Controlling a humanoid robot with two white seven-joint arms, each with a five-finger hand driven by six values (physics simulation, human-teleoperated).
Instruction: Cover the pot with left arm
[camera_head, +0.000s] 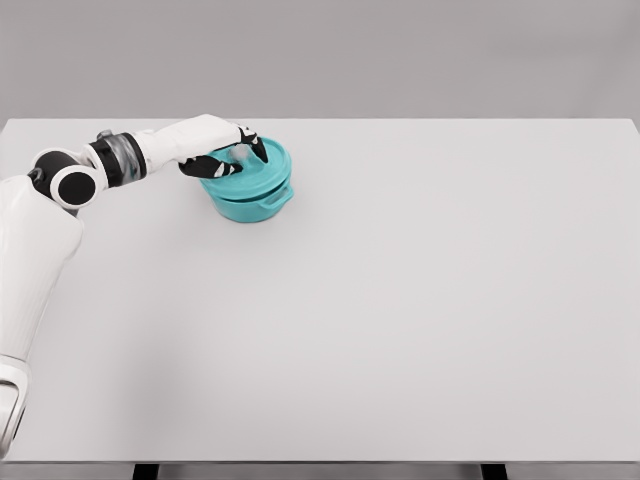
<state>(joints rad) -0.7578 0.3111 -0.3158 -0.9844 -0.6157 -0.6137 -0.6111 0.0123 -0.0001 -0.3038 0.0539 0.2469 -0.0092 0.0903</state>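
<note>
Table: I see the big white table (400, 330) closest to me, and it fills most of my view.
Left arm: my white left arm (40, 230) comes in from the left side and reaches up toward the far left part of the table.
Left hand: my left hand (215, 150) is on top of the lid, with its black fingers (212, 167) curled around the small knob in the middle. It is holding the lid.
Lid: the blue-green lid (258, 175) sits on the pot. It looks a little tilted, but I cannot tell if it is all the way down.
Pot: the blue-green pot (250, 208) stands on the far left part of the table, with a little handle facing me.
</note>
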